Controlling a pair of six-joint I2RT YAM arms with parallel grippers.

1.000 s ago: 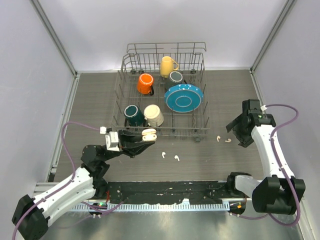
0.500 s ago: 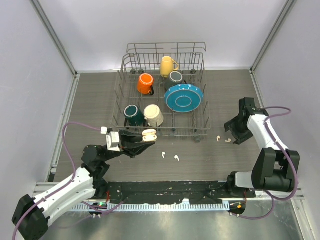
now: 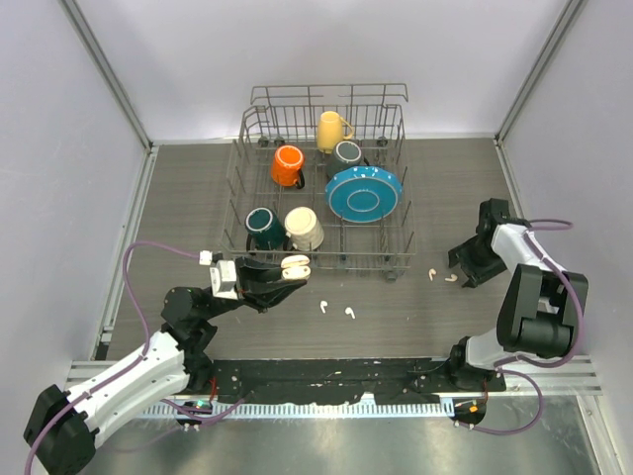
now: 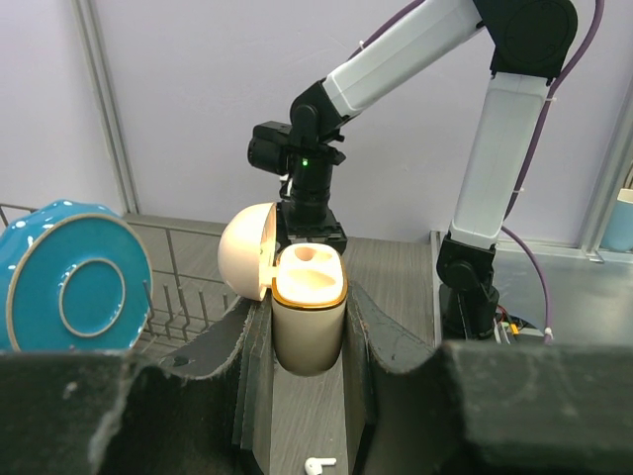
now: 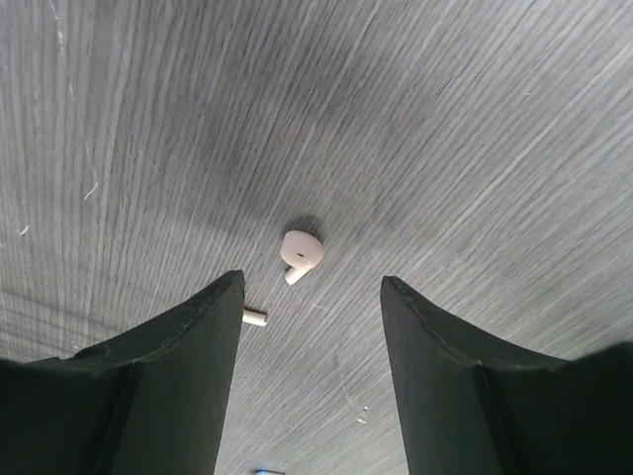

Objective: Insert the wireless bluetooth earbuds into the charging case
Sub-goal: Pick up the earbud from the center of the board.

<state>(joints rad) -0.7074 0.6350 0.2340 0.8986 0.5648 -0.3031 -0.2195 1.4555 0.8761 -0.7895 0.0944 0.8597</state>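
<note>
My left gripper [image 3: 287,272] is shut on a cream charging case [image 3: 295,265] and holds it above the table with the lid swung open. In the left wrist view the case [image 4: 309,322] stands upright between my fingers [image 4: 309,302], its sockets empty. Two white earbuds [image 3: 322,307] [image 3: 349,313] lie just right of it; one shows below the case [image 4: 318,462]. Two more earbuds [image 3: 432,274] [image 3: 451,278] lie at the right. My right gripper [image 3: 461,264] is open just right of them. In the right wrist view one earbud [image 5: 300,251] lies ahead of the open gripper [image 5: 312,285]; another's stem [image 5: 255,318] peeks past the left finger.
A wire dish rack [image 3: 398,267] stands at the back middle with several mugs and a teal plate [image 3: 363,193]. Its front right foot is close to the right pair of earbuds. Grey walls close in both sides.
My right gripper has dropped and drawn in toward the right pair of earbuds, the arm folding closer to its base. The left arm and the case have not moved.
</note>
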